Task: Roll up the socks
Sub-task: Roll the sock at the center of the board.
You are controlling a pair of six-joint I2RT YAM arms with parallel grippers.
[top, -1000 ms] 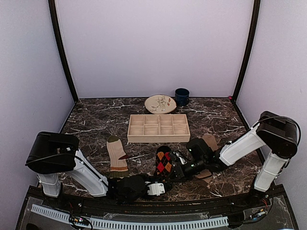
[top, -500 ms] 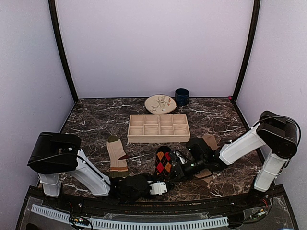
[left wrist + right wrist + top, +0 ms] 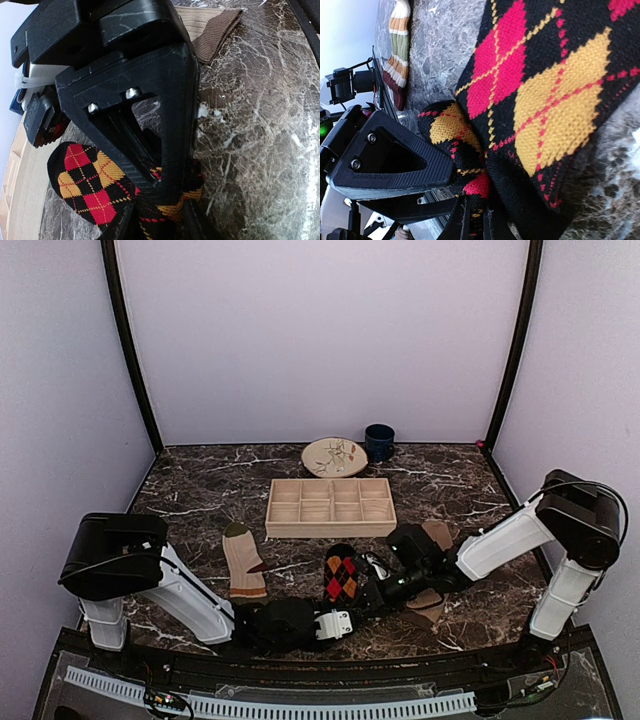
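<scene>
Marble table [image 3: 190, 500], three socks [image 3: 243, 562] [image 3: 342, 577] [image 3: 437, 536], one plate, one mug, one tray [image 3: 330, 530]

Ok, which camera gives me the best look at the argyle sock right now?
Right wrist: the argyle sock fills the frame, its diamonds and bunched-up end close and sharp. Left wrist shows much of it, with part blocked from sight. Top external shows where it lies on the table, but small and partly covered.
</scene>
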